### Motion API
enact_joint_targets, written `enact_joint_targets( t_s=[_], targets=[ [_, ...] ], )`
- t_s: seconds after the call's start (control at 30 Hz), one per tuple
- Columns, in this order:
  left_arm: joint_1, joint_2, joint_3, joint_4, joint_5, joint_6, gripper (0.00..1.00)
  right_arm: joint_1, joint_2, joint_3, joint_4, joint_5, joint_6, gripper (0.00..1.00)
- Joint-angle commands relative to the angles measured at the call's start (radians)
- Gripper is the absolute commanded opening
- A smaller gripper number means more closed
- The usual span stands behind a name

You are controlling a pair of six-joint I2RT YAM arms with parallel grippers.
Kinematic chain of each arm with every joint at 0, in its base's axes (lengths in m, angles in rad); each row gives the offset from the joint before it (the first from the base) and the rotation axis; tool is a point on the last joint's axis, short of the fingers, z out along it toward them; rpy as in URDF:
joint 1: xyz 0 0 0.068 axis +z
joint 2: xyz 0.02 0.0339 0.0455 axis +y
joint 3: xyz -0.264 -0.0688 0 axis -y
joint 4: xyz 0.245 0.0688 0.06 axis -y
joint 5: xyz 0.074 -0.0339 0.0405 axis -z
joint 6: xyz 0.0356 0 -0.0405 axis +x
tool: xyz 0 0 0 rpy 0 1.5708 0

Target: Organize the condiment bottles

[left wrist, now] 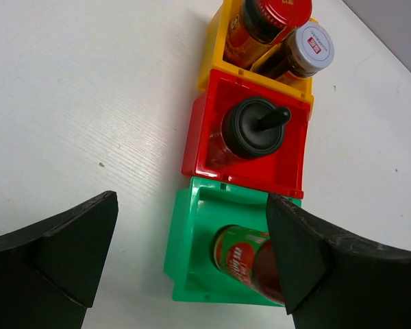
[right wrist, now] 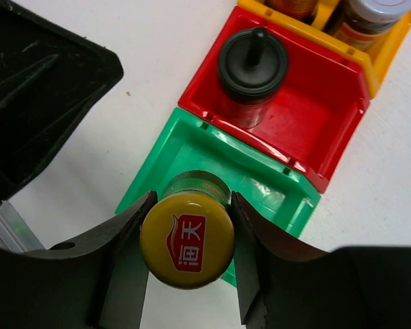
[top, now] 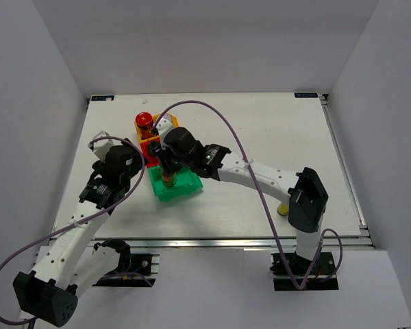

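Top external view: the left gripper (top: 131, 161) hangs over bare white table (top: 274, 130) just left of the bin row. Its fingers (left wrist: 68, 253) are spread wide with nothing between them. Open surface runs from it to the table's left edge.

The three bins touch wall to wall in a line: yellow bin (left wrist: 212, 58) farthest, red bin (left wrist: 200, 137) in the middle, green bin (left wrist: 183, 253) nearest. The red-capped jar (left wrist: 277, 14) and the silver-capped jar (left wrist: 312, 46) stand side by side in the yellow bin and fill it. A black-lidded jar (right wrist: 252, 65) sits toward one side of the red bin, so the other half of its floor is free.

The right gripper (right wrist: 187, 233) is clamped on the neck of a yellow-capped bottle (right wrist: 187, 240), a finger on each side just under the cap. The bottle is inside the green bin, close to one wall — whether its base touches the floor cannot be told.

Right of the bins, beyond the right arm, the table is bare out to its far and right edges. A small yellow object (top: 282, 209) shows beside the right arm's lower link, too hidden to identify.
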Motion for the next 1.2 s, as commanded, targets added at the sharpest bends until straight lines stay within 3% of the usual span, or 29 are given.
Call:
enact_joint_targets(
  t_s=[0.0,0.27,0.4,0.63,0.97,1.17],
  targets=[
    [0.001,-0.026,-0.015,-0.011,-0.025,-0.026,0.98,0.022,-0.003,0.083,0.174,0.025,-0.02,0.0],
    [0.001,-0.049,-0.01,-0.055,-0.064,-0.088,0.98,0.057,0.074,0.094,0.2,0.078,-0.028,0.04],
    [0.001,-0.069,-0.02,-0.054,-0.065,-0.095,0.98,0.058,0.088,0.076,0.197,0.085,-0.006,0.17],
    [0.001,-0.076,-0.026,-0.055,-0.059,-0.095,0.98,0.062,0.083,0.055,0.194,0.045,0.018,0.5],
    [-0.001,-0.095,-0.026,-0.054,-0.053,-0.095,0.98,0.063,0.062,0.104,0.111,-0.003,0.032,0.88],
    [0.001,-0.115,-0.021,-0.052,-0.042,-0.089,0.98,0.06,-0.005,0.161,-0.004,0.181,0.023,0.89]
  ],
)
